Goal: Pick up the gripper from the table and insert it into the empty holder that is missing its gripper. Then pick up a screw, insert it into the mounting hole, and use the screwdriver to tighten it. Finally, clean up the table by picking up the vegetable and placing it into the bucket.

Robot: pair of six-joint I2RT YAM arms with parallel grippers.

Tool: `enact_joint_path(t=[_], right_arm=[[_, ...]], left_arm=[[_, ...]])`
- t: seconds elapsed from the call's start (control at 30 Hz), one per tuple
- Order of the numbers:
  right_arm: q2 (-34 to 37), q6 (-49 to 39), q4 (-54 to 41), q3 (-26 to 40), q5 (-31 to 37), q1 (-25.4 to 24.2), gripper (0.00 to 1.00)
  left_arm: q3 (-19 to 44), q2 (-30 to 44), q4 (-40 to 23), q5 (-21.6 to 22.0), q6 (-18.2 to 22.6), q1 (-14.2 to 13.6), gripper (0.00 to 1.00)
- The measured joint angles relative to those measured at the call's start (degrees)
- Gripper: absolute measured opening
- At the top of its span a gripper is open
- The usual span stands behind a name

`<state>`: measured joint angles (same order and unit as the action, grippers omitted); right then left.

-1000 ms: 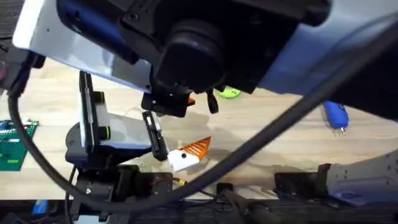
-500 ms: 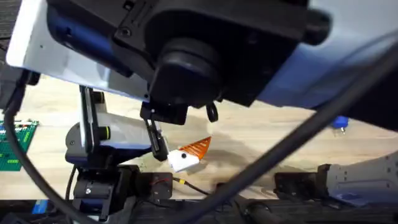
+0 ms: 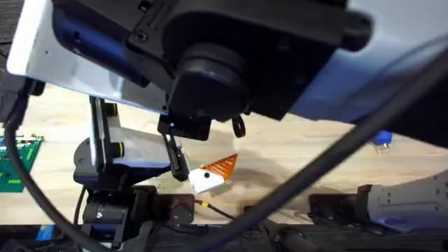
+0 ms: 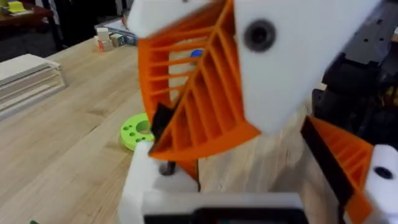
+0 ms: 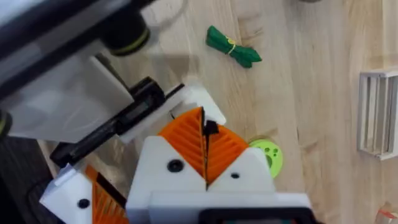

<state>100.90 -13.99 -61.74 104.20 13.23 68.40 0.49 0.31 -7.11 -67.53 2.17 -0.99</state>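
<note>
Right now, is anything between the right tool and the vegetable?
Partly: the left arm's white mount sits just under the right tool, on the vegetable's side. Beyond it, bare wood up to the vegetable. The green ring lies off to one side.

You get even, bright light on the table (image 3: pixel 294 150); the arm (image 3: pixel 231 49) under the overhead camera looms dark and blurred.

A bright green ring-shaped disc (image 5: pixel 269 155) lies flat on the wooden desk (image 5: pixel 323 74). A green circuit board (image 3: pixel 15 162) rests near the desk's left edge.
</note>
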Motion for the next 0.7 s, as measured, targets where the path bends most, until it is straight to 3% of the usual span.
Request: enact_joint_path(t=[0.7], right_arm=[[0.59, 0.5, 0.51, 0.0, -0.67, 0.0, 0.008]], left_arm=[[0.0, 0.0, -0.07, -0.24, -0.43, 0.0, 0.993]])
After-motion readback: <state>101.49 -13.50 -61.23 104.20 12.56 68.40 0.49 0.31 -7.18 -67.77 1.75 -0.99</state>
